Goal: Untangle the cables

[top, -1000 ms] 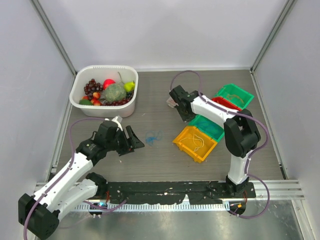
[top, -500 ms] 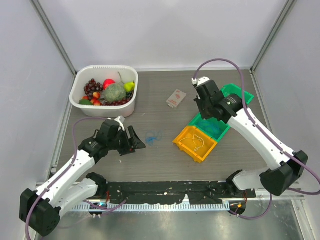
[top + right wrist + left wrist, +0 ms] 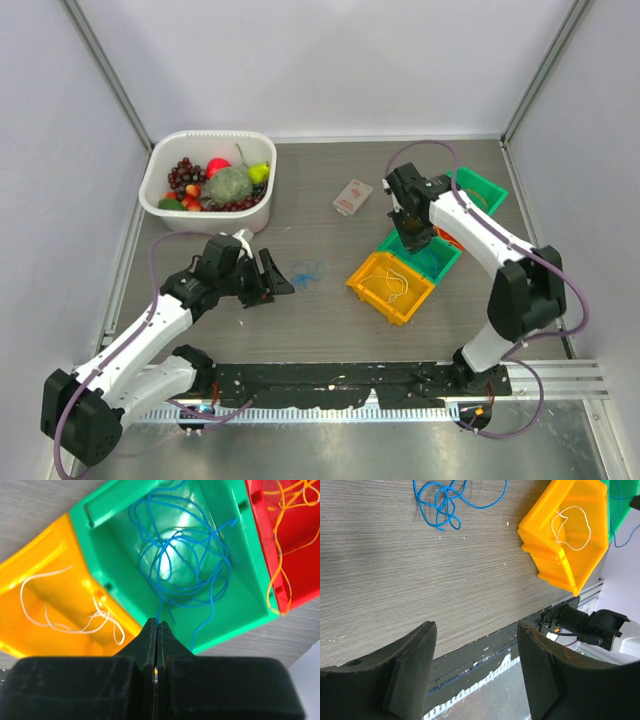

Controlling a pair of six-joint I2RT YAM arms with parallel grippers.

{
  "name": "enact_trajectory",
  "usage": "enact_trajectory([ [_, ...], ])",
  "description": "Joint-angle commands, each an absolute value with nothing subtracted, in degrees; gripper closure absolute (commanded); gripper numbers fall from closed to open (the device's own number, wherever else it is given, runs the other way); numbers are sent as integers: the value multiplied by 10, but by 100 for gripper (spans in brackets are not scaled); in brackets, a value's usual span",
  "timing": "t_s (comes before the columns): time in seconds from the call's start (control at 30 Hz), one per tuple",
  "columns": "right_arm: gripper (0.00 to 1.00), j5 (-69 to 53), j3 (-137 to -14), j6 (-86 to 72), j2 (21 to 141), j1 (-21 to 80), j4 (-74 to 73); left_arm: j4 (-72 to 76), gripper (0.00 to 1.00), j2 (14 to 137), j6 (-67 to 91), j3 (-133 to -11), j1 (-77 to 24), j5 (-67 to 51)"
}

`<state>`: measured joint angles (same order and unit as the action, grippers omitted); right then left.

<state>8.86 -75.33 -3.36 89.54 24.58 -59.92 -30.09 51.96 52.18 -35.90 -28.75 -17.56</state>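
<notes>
A tangled blue cable point(image 3: 308, 273) point(image 3: 445, 500) lies loose on the table, just ahead of my left gripper point(image 3: 274, 278) point(image 3: 477, 640), which is open and empty. My right gripper point(image 3: 412, 238) point(image 3: 157, 625) hangs over a green bin point(image 3: 430, 258) point(image 3: 115, 545) and is shut on one strand of the blue cable bundle point(image 3: 185, 555) lying inside it. A thin white cable point(image 3: 396, 283) point(image 3: 75, 617) point(image 3: 572, 527) lies in the yellow bin point(image 3: 375, 290) point(image 3: 45, 570) point(image 3: 545, 535). Orange-yellow cable point(image 3: 285, 515) sits in the red bin point(image 3: 295, 565).
A white tub point(image 3: 160, 205) of toy fruit stands at the back left. A small card point(image 3: 352, 197) lies on the table behind the bins. A second green bin point(image 3: 480, 185) stands at the far right. The black base rail point(image 3: 330, 378) runs along the near edge.
My right arm has swung from beside the small card to over the green bin and stays shut. The left arm has barely moved.
</notes>
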Motion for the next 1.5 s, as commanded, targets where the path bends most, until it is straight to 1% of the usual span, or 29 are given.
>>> enact_trajectory([
  [0.0, 88, 118, -824, -49, 972, 236, -597, -312, 32, 527, 501, -404, -286, -179],
  [0.03, 81, 128, -849, -55, 986, 236, -608, -320, 32, 528, 496, -410, -286, -178],
  [0.07, 71, 150, -865, -61, 1012, 236, -616, -327, 31, 530, 490, -417, -286, -177],
  [0.1, 69, 157, -896, -63, 1018, 239, -627, -331, 32, 529, 486, -421, -286, -177],
  [0.13, 63, 165, -908, -63, 1018, 248, -628, -334, 32, 527, 483, -423, -286, -176],
  [0.17, 61, 170, -928, -65, 1008, 256, -633, -337, 31, 526, 482, -422, -286, -175],
  [0.2, 56, 184, -936, -68, 1003, 269, -635, -337, 31, 525, 481, -420, -286, -173],
  [0.27, 52, 209, -963, -79, 990, 300, -655, -337, 31, 520, 483, -412, -286, -173],
  [0.4, 51, 253, -976, -117, 977, 382, -665, -330, 31, 507, 496, -393, -286, -171],
  [0.47, 50, 243, -966, -131, 982, 414, -653, -329, 31, 495, 504, -386, -286, -170],
  [0.53, 51, 136, -947, -134, 986, 439, -609, -330, 31, 479, 514, -378, -286, -164],
  [0.57, 52, 58, -939, -142, 987, 447, -566, -331, 31, 471, 519, -374, -286, -162],
  [0.6, 53, 28, -912, -156, 987, 465, -536, -332, 31, 462, 522, -370, -286, -159],
  [0.63, 53, -38, -893, -181, 988, 469, -482, -335, 31, 454, 526, -366, -286, -157],
  [0.7, 53, -81, -850, -212, 997, 478, -411, -341, 31, 439, 533, -360, -286, -154],
  [0.77, 53, -83, -826, -221, 1012, 477, -368, -348, 31, 424, 540, -355, -286, -152],
  [0.9, 53, -69, -807, -228, 1052, 476, -329, -358, 31, 395, 556, -344, -286, -148],
  [1.0, 53, -57, -793, -246, 1073, 477, -295, -363, 29, 381, 560, -339, -286, -144],
  [1.07, 53, -23, -783, -253, 1082, 475, -266, -365, 25, 379, 565, -340, -286, -147],
  [1.1, 53, -9, -784, -253, 1087, 475, -266, -365, 23, 378, 567, -338, -286, -148],
  [1.13, 53, 39, -791, -255, 1100, 475, -275, -365, 23, 379, 568, -340, -286, -149],
  [1.17, 53, 48, -801, -251, 1107, 475, -283, -365, 22, 381, 569, -340, -285, -152],
  [1.23, 57, 55, -804, -237, 1126, 474, -278, -363, 22, 384, 568, -340, -286, -155],
  [1.27, 67, 50, -808, -229, 1135, 475, -278, -361, 22, 385, 570, -341, -286, -156],
  [1.3, 72, 43, -815, -220, 1139, 474, -278, -358, 22, 388, 570, -341, -286, -157],
  [1.33, 85, 33, -819, -218, 1141, 474, -287, -354, 22, 391, 570, -342, -286, -159],
  [1.37, 91, 33, -830, -214, 1137, 474, -294, -350, 23, 395, 570, -345, -286, -163],
  [1.4, 99, 36, -835, -213, 1118, 475, -307, -347, 25, 400, 569, -347, -286, -163],
  [1.47, 99, 33, -843, -211, 1076, 474, -324, -340, 29, 408, 565, -353, -286, -166],
])
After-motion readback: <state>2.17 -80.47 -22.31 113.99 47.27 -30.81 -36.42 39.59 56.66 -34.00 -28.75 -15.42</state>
